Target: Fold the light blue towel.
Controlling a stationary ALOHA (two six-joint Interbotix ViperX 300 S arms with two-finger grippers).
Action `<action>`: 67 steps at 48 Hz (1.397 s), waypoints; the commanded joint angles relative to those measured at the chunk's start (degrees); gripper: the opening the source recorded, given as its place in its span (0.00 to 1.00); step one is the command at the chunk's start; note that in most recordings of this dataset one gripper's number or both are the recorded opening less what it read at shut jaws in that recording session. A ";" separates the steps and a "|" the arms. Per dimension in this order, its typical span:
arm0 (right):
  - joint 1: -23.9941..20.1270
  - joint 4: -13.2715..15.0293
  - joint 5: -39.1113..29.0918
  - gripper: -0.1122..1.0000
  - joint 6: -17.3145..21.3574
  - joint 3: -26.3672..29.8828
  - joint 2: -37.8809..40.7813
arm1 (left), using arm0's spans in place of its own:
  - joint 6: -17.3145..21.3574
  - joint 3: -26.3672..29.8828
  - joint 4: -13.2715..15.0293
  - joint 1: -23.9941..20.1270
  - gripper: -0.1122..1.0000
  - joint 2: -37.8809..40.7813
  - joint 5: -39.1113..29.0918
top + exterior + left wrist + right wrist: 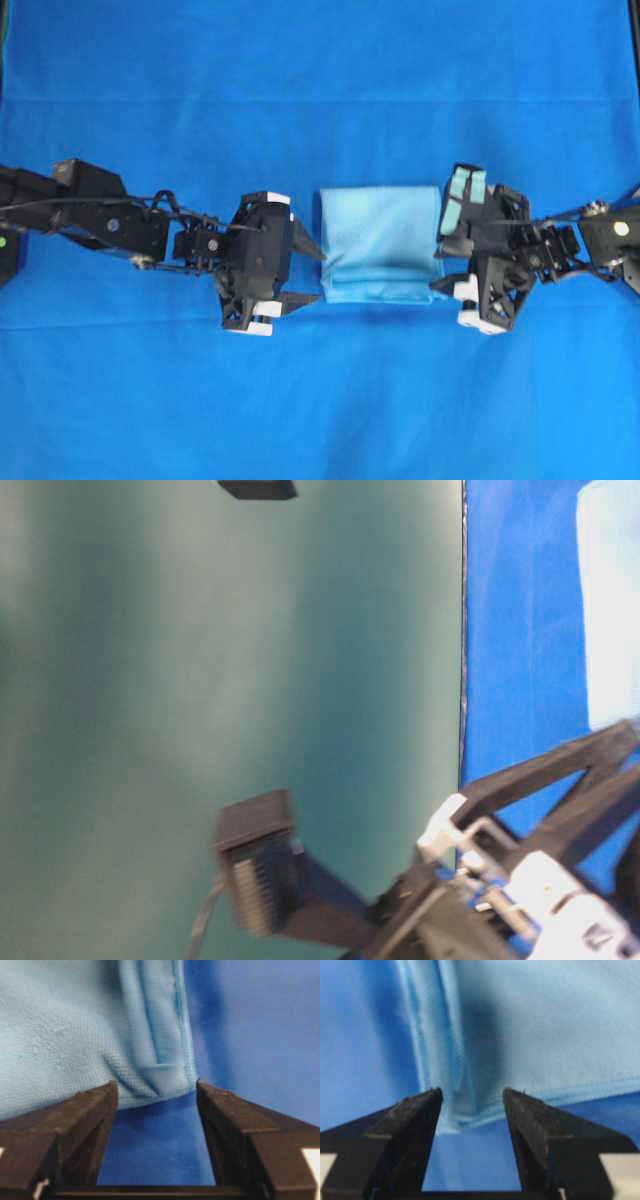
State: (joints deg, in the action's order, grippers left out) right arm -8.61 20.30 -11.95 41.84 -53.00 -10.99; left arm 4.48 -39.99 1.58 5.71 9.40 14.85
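1. Left gripper [305, 272]: jaws spread apart, nothing between them; in the wrist cam the black fingers [90, 1110] sit either side of the towel's corner w/o touching it, table cloth showing in the gap.
2. Right gripper [440, 262]: jaws also wide apart, empty; its fingers [532, 1120] bracket the opposite end's folded edge, cloth just beyond the tips.
3. Light blue towel [380, 245]: folded into a rough rectangle, lying flat at table centre betw. the two grippers. Layered hems stack along the near edge in the overhead view.
4. Edges/room: both short ends of the towel are right at the fingertips. The royal-blue table cloth [320, 90] is open on the far and near sides.
5. Texture: towel is matte, fine-weave microfibre w/ a thin stitched hem [181, 1020]; table cloth is deeper blue w/ a finer grain. Fingers are matte black, tapered.
6. View diffs: wrist cams show the fold layers and stitching, which the overhead blurs. Table-level view is mostly a teal-green surface [220, 680], plus blurred arm parts and a sliver of the towel [610, 600].
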 commanded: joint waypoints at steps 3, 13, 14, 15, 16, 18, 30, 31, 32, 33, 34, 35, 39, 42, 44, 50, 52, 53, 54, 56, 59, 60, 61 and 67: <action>-0.88 0.09 -2.55 0.63 -0.35 1.58 -4.39 | 0.09 -0.18 0.09 0.88 0.63 -6.68 -2.29; -0.70 4.48 -5.62 0.63 -0.62 0.79 -13.01 | 0.26 -3.60 0.09 1.05 0.63 -16.08 -4.66; -0.62 5.27 -5.62 0.63 -0.62 0.53 -13.97 | 0.44 -3.96 0.09 1.05 0.63 -17.05 -4.66; -0.53 5.80 -5.54 0.63 -0.62 0.26 -14.94 | 0.62 -4.48 0.09 0.97 0.63 -18.02 -4.66; -0.44 6.42 -5.62 0.63 -0.62 0.00 -16.00 | 0.70 -5.01 0.09 0.97 0.63 -19.07 -4.66; -0.09 7.56 -5.54 0.63 -0.53 -0.97 -18.72 | 0.79 -6.24 0.00 0.88 0.63 -21.18 -4.66; 1.93 12.04 -6.68 0.63 -0.53 -5.54 -33.84 | 0.79 -15.56 0.09 -0.44 0.63 -33.93 -2.37; 1.93 12.48 -6.94 0.63 -0.53 -5.89 -34.98 | 0.79 -16.35 0.00 -0.53 0.63 -34.98 -2.20; 2.02 12.92 -7.29 0.63 -0.53 -6.33 -36.12 | 0.79 -17.58 0.09 -0.79 0.63 -36.65 -1.76; 2.02 13.27 -7.56 0.63 -0.53 -6.68 -37.18 | 0.79 -18.46 0.00 -0.88 0.63 -37.88 -1.58; 2.02 13.62 -7.82 0.63 -0.44 -7.12 -38.23 | 0.79 -19.16 0.09 -0.97 0.63 -39.20 -1.58; 2.02 13.89 -8.00 0.63 -0.53 -7.47 -39.38 | 0.79 -19.95 0.00 -1.14 0.63 -40.43 -1.67; 2.11 15.03 -9.05 0.63 -0.53 -9.58 -43.95 | 0.79 -22.68 0.00 -1.49 0.63 -45.70 -1.76; 2.46 15.29 -9.40 0.63 -0.44 -11.25 -46.76 | 0.88 -25.05 0.00 -2.02 0.63 -50.45 -2.20; 2.64 15.38 -9.23 0.63 -0.44 -12.48 -48.43 | 0.88 -26.63 0.00 -2.37 0.63 -53.26 -2.37; 3.60 15.29 -9.14 0.63 -0.26 -16.44 -53.00 | 0.79 -31.29 0.09 -3.16 0.63 -60.64 -3.43; 4.04 15.38 -9.05 0.63 -0.18 -17.58 -53.96 | 0.79 -33.13 0.00 -3.34 0.63 -63.19 -4.04; 4.22 15.29 -8.96 0.63 -0.09 -18.11 -54.40 | 0.70 -33.75 0.00 -3.34 0.63 -64.07 -4.31; 4.57 15.38 -8.61 0.63 -0.09 -18.98 -54.93 | 0.70 -34.37 0.00 -3.34 0.63 -64.95 -4.75; 5.10 15.38 -7.82 0.63 0.00 -19.95 -55.55 | 0.53 -35.60 0.00 -3.34 0.63 -66.62 -5.36; 5.98 15.29 -6.24 0.63 0.00 -21.36 -56.16 | 0.18 -37.27 0.09 -3.34 0.63 -68.91 -5.98; 6.24 15.38 -5.62 0.63 0.00 -21.62 -56.25 | 0.18 -37.88 0.09 -3.34 0.63 -69.52 -6.06; 6.59 15.29 -5.01 0.63 -0.09 -21.97 -56.43 | 0.09 -38.32 0.00 -3.34 0.63 -70.14 -6.06; 7.56 15.29 -3.34 0.63 -0.09 -22.41 -56.43 | -0.18 -40.17 0.09 -3.34 0.63 -73.13 -5.98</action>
State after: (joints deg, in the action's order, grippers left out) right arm -1.49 35.42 -16.52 41.75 -76.11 -67.68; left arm 4.39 -80.42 1.58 2.64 -62.67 8.61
